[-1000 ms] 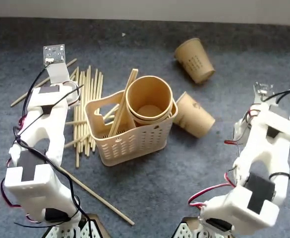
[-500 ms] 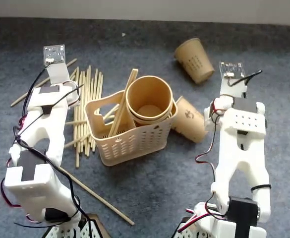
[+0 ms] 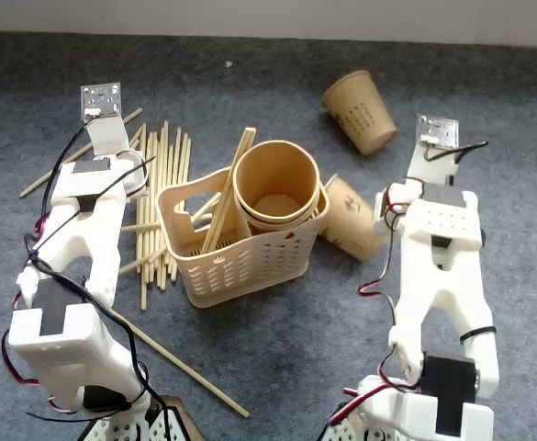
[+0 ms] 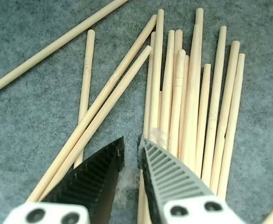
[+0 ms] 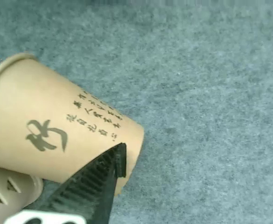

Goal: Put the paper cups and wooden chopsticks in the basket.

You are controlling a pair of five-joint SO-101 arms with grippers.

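Note:
A cream basket (image 3: pixel 250 262) stands mid-table with stacked paper cups (image 3: pixel 275 188) and a few chopsticks upright in it. One paper cup (image 3: pixel 352 220) (image 5: pixel 66 135) lies on its side against the basket; my right gripper (image 5: pixel 145 163) hangs open just over its base end, black finger (image 5: pixel 109 173) by the cup wall. Another paper cup (image 3: pixel 360 110) lies farther back. Several wooden chopsticks (image 3: pixel 158 211) (image 4: pixel 187 98) lie left of the basket. My left gripper (image 4: pixel 132 143) hovers shut low over them, holding nothing.
One long chopstick (image 3: pixel 185 367) lies alone at the front left, and another (image 3: pixel 66 170) slants out past the left arm. Grey carpet (image 3: pixel 286 367) covers the table, with open room in front of the basket and at the far right.
The right arm swung in from the right edge toward the cup lying beside the basket and now sits over it. The left arm has not moved.

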